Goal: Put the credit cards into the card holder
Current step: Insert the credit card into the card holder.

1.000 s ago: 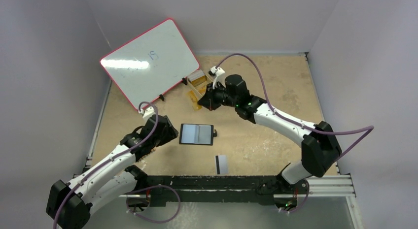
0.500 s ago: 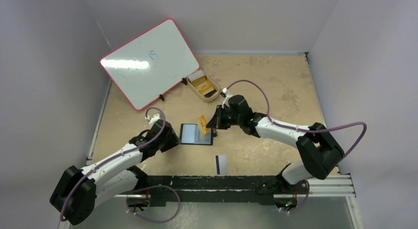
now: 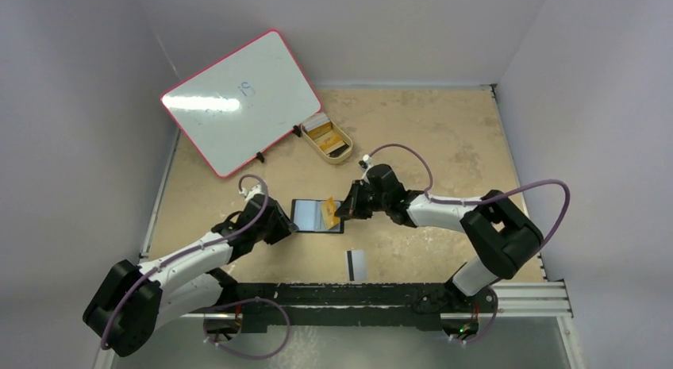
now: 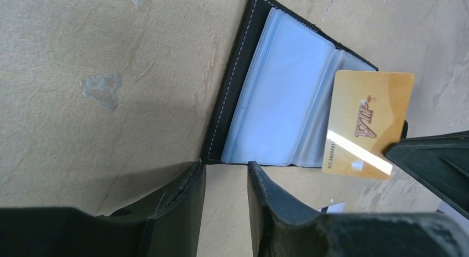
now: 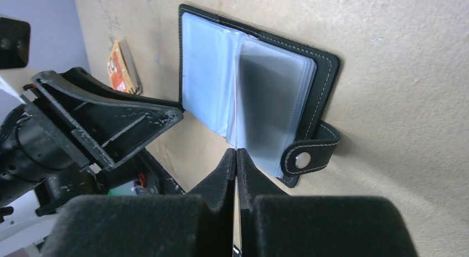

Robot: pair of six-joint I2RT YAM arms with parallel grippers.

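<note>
The card holder (image 3: 311, 216) lies spread open and flat on the table (image 3: 444, 139), its pale clear pockets facing up and its snap tab (image 5: 309, 153) sticking out from the edge that faces the right arm. The right gripper (image 3: 343, 213) is at that same edge, its jaws clenched on the orange-gold card (image 4: 368, 123), which it grasps by one end. The card is tilted over the card holder's pocket half on that side, with its free end down at the pockets; the pictures do not show whether it has entered a slot. The left gripper (image 4: 225, 174) is at the opposite side of the card holder, low beside its corner, with its jaws partly closed to a narrow gap and nothing between them. Whether a fingertip touches the leather cannot be told. A grey card (image 3: 356, 263) with a black stripe lies flat on the near side of the card holder, apart from it. Beyond the card holder stand a tan tray (image 3: 313, 146) and a whiteboard (image 3: 238, 99).
</note>
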